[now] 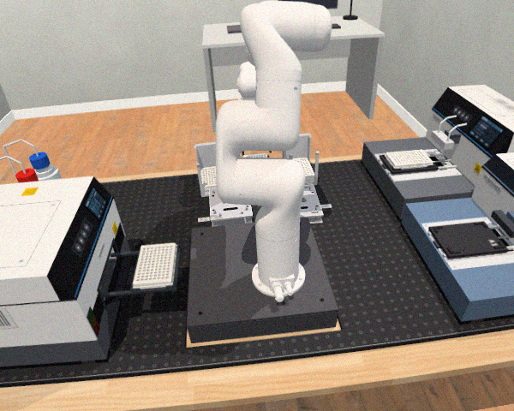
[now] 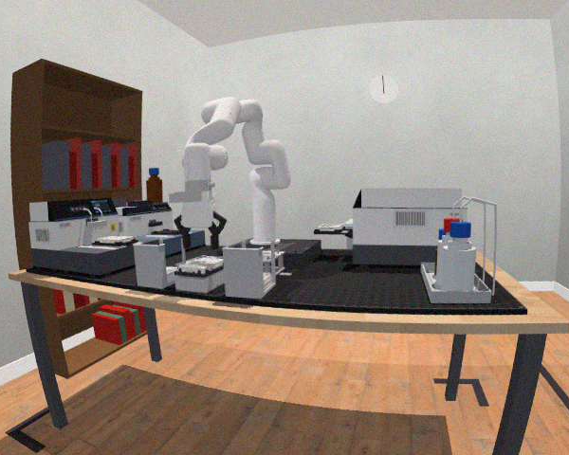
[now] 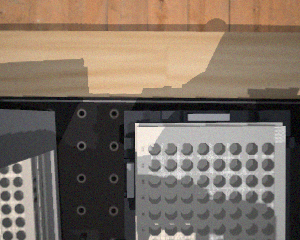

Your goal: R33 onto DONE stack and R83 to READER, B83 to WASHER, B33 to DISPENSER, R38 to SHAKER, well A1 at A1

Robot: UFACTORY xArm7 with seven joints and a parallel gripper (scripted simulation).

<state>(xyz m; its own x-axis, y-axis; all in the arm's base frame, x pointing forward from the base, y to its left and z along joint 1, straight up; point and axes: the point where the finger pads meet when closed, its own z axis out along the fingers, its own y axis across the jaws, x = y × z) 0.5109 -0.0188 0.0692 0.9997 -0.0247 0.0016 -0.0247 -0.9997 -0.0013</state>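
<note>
My gripper [image 2: 200, 240] is open and empty, and hangs a little above a white well plate [image 2: 200, 263] [image 3: 210, 185]. That plate lies flat on a low nest between the two stack racks at the deck's far edge. The wrist view looks straight down on it, and my fingers are out of that view. In the top view the arm hides the gripper. Another white plate [image 1: 155, 265] [image 2: 330, 227] sits on the pull-out tray of the big instrument. A third white plate [image 1: 409, 157] [image 2: 113, 240] sits on the grey station. The blue station's nest [image 1: 465, 239] looks dark.
Two tall white racks [image 2: 150, 264] [image 2: 246, 271] flank the nest, and one rack's plate [image 3: 10, 200] shows at the wrist view's left. The arm's base block [image 1: 230, 305] stands mid-deck. A bottle tray [image 2: 453, 283] stands at one deck end. The table edge [image 3: 140, 55] lies just beyond the nest.
</note>
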